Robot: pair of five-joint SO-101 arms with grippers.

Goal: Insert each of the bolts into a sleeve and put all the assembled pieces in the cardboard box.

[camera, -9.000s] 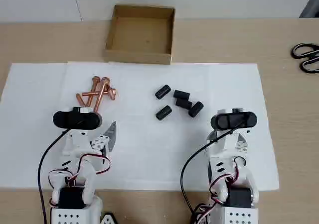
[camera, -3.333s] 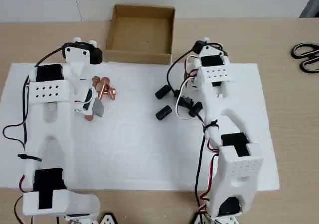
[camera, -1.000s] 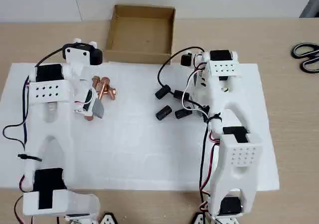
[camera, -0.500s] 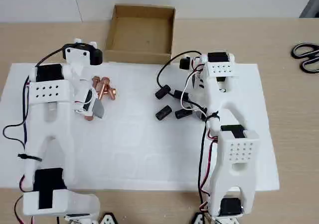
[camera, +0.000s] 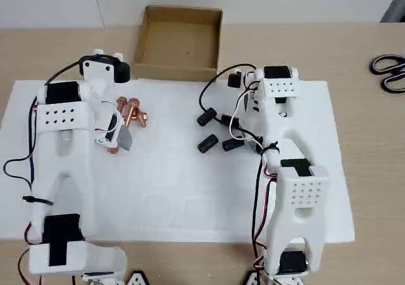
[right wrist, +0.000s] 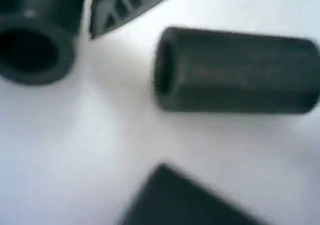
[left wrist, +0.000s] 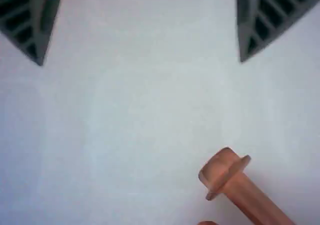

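Observation:
Several copper bolts (camera: 131,111) lie in a heap on the white sheet at the left. My left gripper (camera: 116,136) hangs over the heap's near end, open. In the left wrist view its two fingertips (left wrist: 31,26) stand wide apart over bare sheet, with one bolt (left wrist: 235,182) lying beside the gap. Black sleeves (camera: 206,116) lie scattered at the middle. The right arm (camera: 278,92) stretches over them. My right gripper (right wrist: 147,105) is open and low among them. One sleeve (right wrist: 235,75) lies on its side next to the gap, another (right wrist: 35,42) shows its bore.
The open cardboard box (camera: 177,73) stands at the back, past the sheet's far edge. Scissors (camera: 389,69) lie at the far right on the wooden table. The near half of the white sheet (camera: 183,190) between the two arms is bare.
Both arms have unfolded from the front of the table, the left out over the bolts, the right over the sleeves. In the last second both arms kept still.

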